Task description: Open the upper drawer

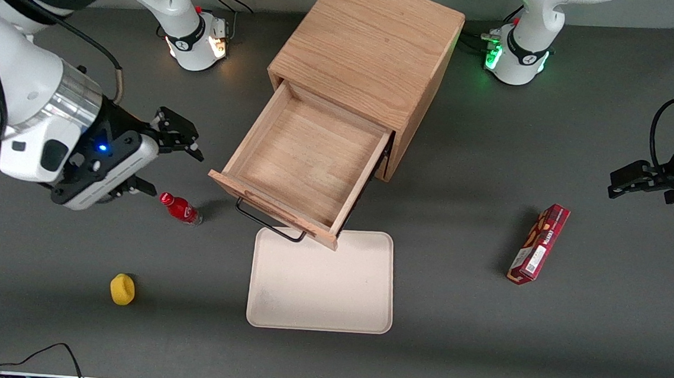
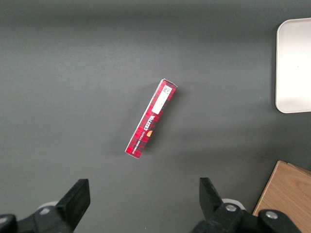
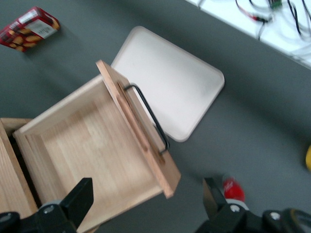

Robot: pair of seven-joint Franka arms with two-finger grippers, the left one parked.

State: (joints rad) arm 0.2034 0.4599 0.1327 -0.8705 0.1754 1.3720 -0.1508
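Dark grey tabletop (image 1: 539, 357) fills our views. We see the upper drawer (image 1: 306, 163) pulled well out of the wooden cabinet (image 1: 376, 49), its black bar handle (image 1: 266, 222) overhanging the cream tray (image 1: 320, 294) near the table's front edge. The drawer beneath it is hidden from us. Our gripper (image 1: 167, 159) hangs beside the drawer, toward the working arm's end, fingers spread and grasping nothing, above a red bottle (image 1: 181, 208); its fingertips are partly cut off in the right wrist view.

upper drawer (image 1: 306, 163) | light oak, black bar handle (image 1: 269, 224) | pulled fully out, inside bare | front overhangs tray
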